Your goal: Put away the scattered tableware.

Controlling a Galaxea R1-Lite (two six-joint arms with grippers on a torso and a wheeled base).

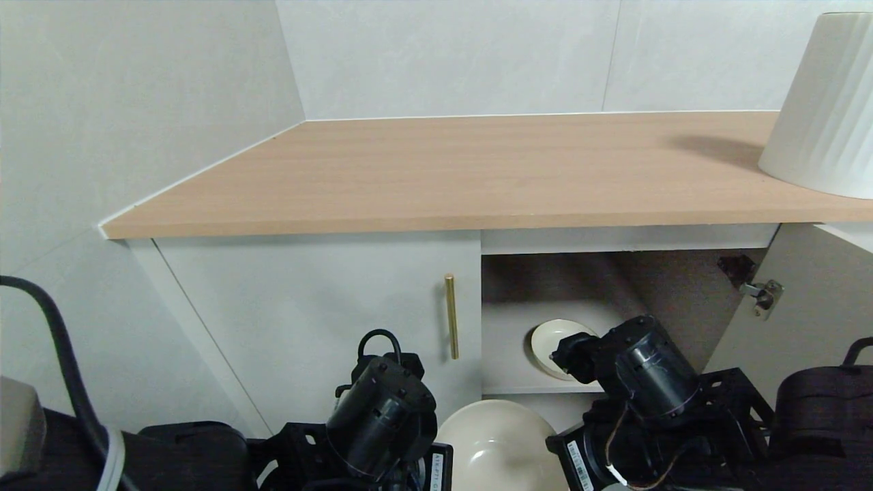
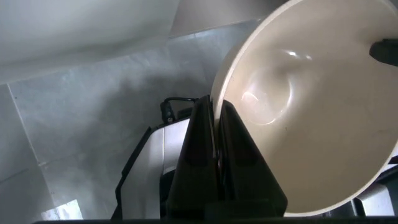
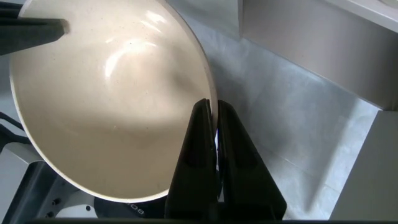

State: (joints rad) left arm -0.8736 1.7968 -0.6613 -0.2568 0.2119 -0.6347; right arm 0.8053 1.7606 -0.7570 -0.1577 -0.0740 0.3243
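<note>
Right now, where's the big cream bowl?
Head view, bottom centre: big cream bowl gripped at its rim by left gripper and right gripper, before the open cabinet holding a small dish.

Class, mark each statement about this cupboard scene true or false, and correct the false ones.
1. The left gripper and the right gripper both clamp the rim of the cream bowl. True.
2. The left door, with the gold handle, stands open. False: it is shut; the right door is the open one.
3. A pale dish lies inside the cabinet. True.
4. A stack of plates stands on the countertop. False: a white lampshade stands at its right end.
</note>
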